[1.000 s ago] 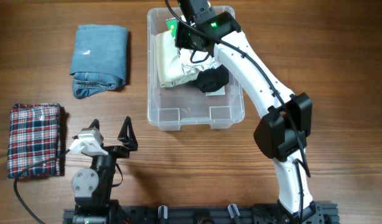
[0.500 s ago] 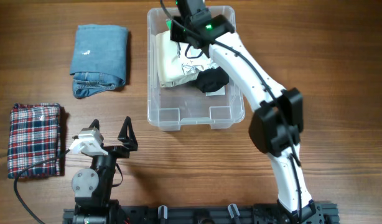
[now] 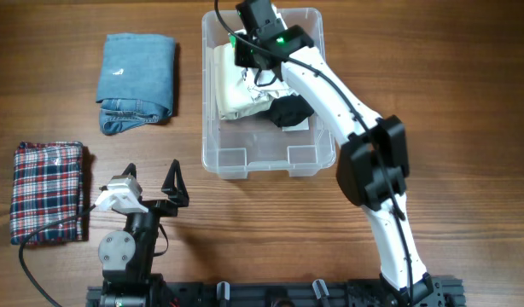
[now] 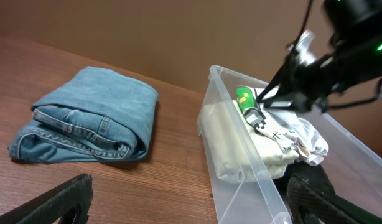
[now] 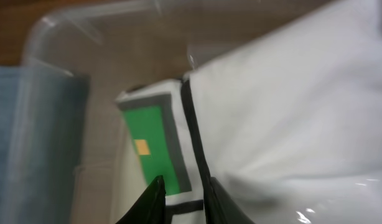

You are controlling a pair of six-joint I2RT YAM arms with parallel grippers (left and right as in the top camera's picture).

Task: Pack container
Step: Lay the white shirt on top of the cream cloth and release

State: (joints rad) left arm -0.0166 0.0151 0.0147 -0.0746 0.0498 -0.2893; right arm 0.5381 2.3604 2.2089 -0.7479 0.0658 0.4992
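Observation:
The clear container (image 3: 264, 152) stands at the table's back middle; its near wall shows in the left wrist view (image 4: 241, 180). Inside lie a cream folded garment (image 3: 226, 81), a white garment with a green patch (image 3: 255, 89) and a black item (image 3: 289, 109). My right gripper (image 3: 242, 53) is down in the container's back left corner, slightly open at the white garment's edge (image 5: 290, 112) beside the green patch (image 5: 150, 146). My left gripper (image 3: 151, 175) is open and empty at the table's front, well apart from the container.
Folded blue jeans (image 3: 136, 81) lie left of the container, also in the left wrist view (image 4: 91, 118). A folded red plaid cloth (image 3: 47, 192) lies at the far left edge. The right arm reaches over the container's right side.
My right gripper has shifted a little lower inside the container, at the white garment. The left arm has not moved.

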